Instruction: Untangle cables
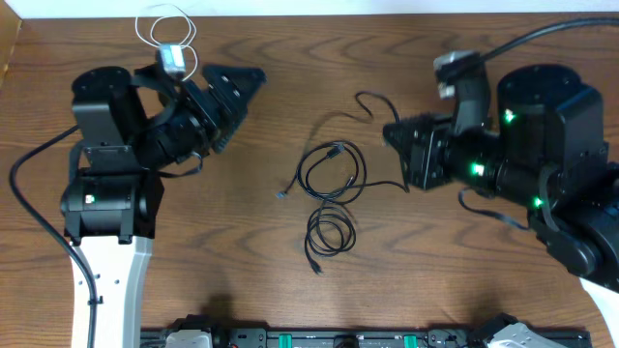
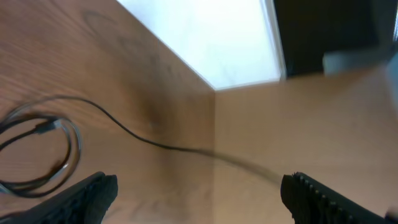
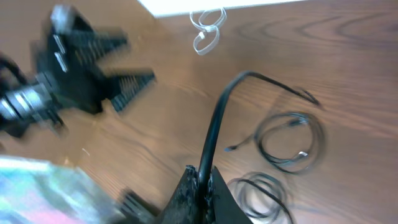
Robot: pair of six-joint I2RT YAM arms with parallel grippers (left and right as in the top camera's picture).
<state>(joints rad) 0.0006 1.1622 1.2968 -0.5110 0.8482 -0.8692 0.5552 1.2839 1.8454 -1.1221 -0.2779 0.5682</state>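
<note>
Pinching one black cable [image 3: 214, 124] in my right tool [image 3: 203, 177], left tool [image 2: 199, 186] spread empty, I am seeing the white cable [image 3: 205, 42] lying apart, black coils [image 1: 334, 153] left to separate.

You've one black cable [image 3: 214, 124] pinched in the right gripper [image 3: 202, 174]; large black coil [image 1: 331, 172] and small black coil [image 1: 329, 232] lie flat, perhaps touching; white cable [image 1: 166, 27] looped well apart.

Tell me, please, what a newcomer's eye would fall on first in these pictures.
Loose coils of black cables lie in the middle of the wooden table. The right end effector is shut on one black strand arcing out of it, while the left end effector stands open at the upper left, near a small white cable by the far edge.
</note>
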